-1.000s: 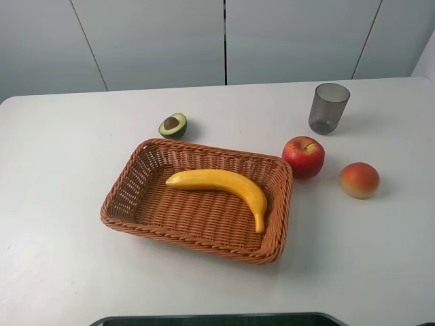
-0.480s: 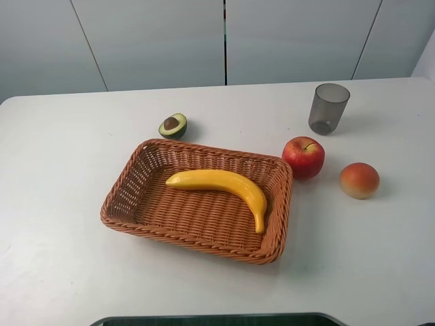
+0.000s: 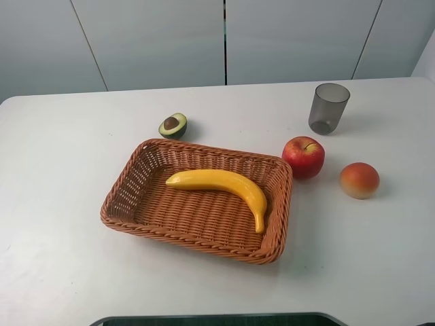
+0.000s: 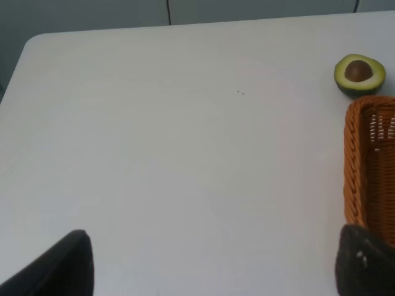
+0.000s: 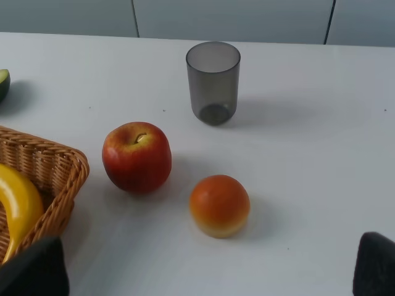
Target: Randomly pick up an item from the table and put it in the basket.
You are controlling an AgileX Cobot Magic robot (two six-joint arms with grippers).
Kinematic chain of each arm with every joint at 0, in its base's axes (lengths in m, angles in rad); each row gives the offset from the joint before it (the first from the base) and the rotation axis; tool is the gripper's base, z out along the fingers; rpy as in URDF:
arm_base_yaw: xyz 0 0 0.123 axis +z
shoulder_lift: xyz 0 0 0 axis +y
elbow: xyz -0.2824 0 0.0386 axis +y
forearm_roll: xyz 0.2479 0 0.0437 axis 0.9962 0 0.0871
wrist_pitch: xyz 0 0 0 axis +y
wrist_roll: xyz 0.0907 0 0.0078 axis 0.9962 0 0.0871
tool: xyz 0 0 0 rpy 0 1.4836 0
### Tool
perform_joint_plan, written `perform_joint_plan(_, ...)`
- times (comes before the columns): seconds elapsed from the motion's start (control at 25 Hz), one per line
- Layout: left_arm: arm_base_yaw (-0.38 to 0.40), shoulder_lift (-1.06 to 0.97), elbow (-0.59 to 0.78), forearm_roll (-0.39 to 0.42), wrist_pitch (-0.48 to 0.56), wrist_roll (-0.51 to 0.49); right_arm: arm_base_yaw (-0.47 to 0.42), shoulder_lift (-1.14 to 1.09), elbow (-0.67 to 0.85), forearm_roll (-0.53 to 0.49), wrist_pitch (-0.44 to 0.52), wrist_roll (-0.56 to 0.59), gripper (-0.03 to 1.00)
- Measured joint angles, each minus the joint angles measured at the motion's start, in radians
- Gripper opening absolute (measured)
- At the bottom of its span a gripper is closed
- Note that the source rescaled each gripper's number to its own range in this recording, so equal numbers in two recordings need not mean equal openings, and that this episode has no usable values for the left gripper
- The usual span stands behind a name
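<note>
The yellow banana (image 3: 221,185) lies inside the orange-brown wicker basket (image 3: 128,183) in the middle of the white table (image 3: 61,272). Its end also shows in the right wrist view (image 5: 15,206), beside the basket's corner (image 5: 58,163). Neither gripper shows in the high view. In the left wrist view my left gripper (image 4: 210,262) is open and empty above bare table, left of the basket's rim (image 4: 353,160). In the right wrist view my right gripper (image 5: 203,268) is open and empty, above the table near the front edge.
A halved avocado (image 3: 173,125) lies behind the basket. A red apple (image 3: 303,157) sits just right of the basket, an orange-red fruit (image 3: 359,180) further right, and a grey translucent cup (image 3: 329,108) at the back right.
</note>
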Motion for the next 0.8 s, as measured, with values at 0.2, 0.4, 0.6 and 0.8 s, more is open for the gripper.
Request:
perform_joint_plan(0.2, 0.000, 0.000, 0.000, 0.000, 0.000, 0.000, 0.000, 0.000, 0.000, -0.014, -0.002, 0.000, 0.99)
perform_joint_plan(0.4, 0.000, 0.000, 0.000, 0.000, 0.000, 0.000, -0.018, 0.000, 0.000, -0.016, -0.004, 0.000, 0.99)
perform_joint_plan(0.6, 0.000, 0.000, 0.000, 0.000, 0.000, 0.000, -0.144, 0.000, 0.000, -0.016, -0.004, 0.000, 0.99)
perform_joint_plan(0.8, 0.000, 0.000, 0.000, 0.000, 0.000, 0.000, -0.223, 0.000, 0.000, -0.017, -0.004, 0.000, 0.99)
